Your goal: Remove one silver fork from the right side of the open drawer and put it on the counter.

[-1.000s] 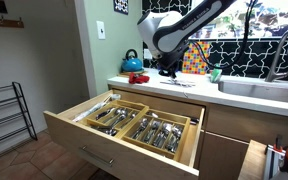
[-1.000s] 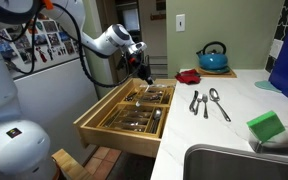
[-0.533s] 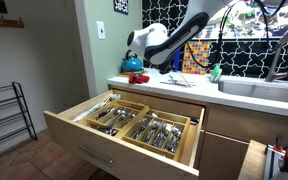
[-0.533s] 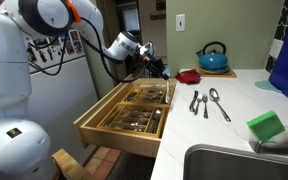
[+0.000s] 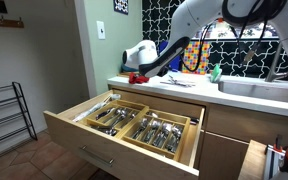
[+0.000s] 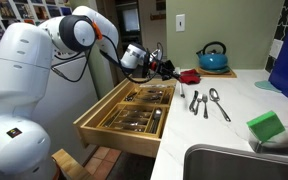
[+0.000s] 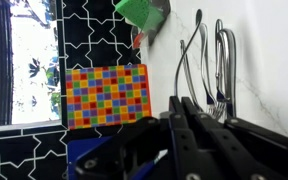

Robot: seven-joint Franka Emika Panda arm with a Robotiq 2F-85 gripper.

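Note:
The drawer [image 5: 102, 146] is pulled open in both exterior views [image 6: 112, 138]; its wooden tray holds several silver forks [image 5: 160, 132] and other cutlery [image 6: 134, 118]. My gripper [image 6: 175, 72] is shut and hovers above the counter [image 6: 234, 128] near its end, beside a red cloth [image 6: 189, 76]. It also shows in an exterior view [image 5: 145, 70]. In the wrist view the fingers [image 7: 189, 104] are pressed together and I see a silver fork between them. Two forks [image 6: 197, 101] and a spoon [image 6: 219, 104] lie on the counter; they also show in the wrist view [image 7: 224, 60].
A blue kettle [image 6: 213, 57] stands at the back of the counter. A green sponge [image 6: 267, 126] lies near the sink [image 6: 244, 162]. A colourful checkered board [image 7: 106, 95] leans on the patterned backsplash. The wooden top of my stand is beside the drawer.
The arm has swung from above the back of the open drawer across to above the counter's end near the red cloth. The gripper stays shut. The cutlery on the counter has not moved.

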